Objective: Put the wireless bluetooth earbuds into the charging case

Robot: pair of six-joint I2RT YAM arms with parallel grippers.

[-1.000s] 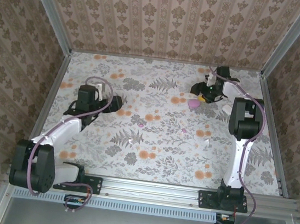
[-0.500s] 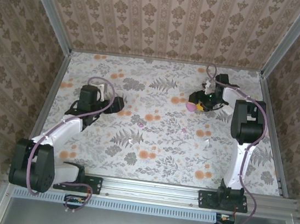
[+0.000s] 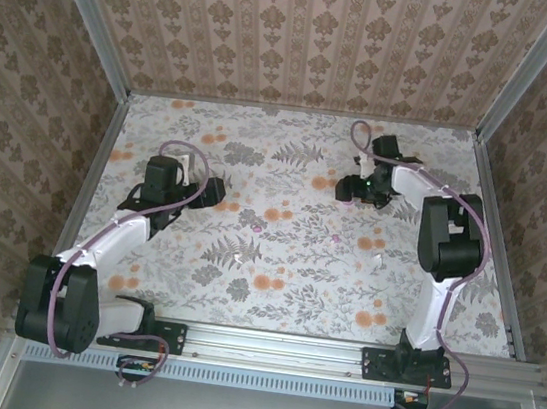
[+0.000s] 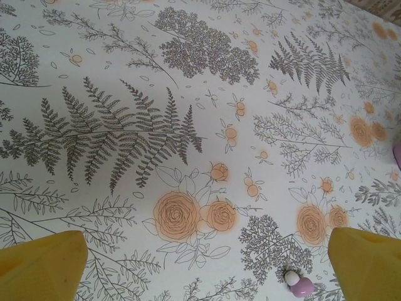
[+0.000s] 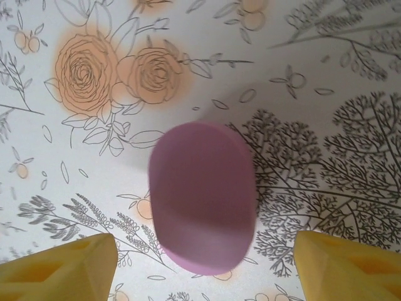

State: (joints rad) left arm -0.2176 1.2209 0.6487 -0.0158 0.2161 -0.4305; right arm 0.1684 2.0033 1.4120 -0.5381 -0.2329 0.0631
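Farthest left in the overhead view, the left tool (image 3: 212, 193) is held well above the floral tabletop (image 3: 276, 265), pointing toward the middle. Through its wrist camera I see its yellow fingertips (image 4: 41, 263) spread to the two bottom corners of the picture. Only printed ferns and orange roses lie between them, so this tool is wide open and has hold of nothing.

Just inside the right-hand fingertip in that view lies the first earbud (image 4: 301, 285), a tiny magenta nub with a pale tip, resting on the tabletop and apart from the finger. From above, it (image 3: 255, 229) shows as a pink dot near the middle of the tabletop, a little to the right of the left tool. The second earbud (image 3: 336, 238) lies further right, well apart from the first and nearer to me than the right tool.

The right tool (image 3: 348, 187) is down at the far right part of the tabletop. Its wrist camera shows the charging case (image 5: 202, 197), a smooth pink oval, slightly blurred, lying on the print between the two yellow fingertips (image 5: 56, 269). There is bare tabletop on both sides of the case, so this tool is parted around it and grips nothing. I cannot tell whether the lid is shut.
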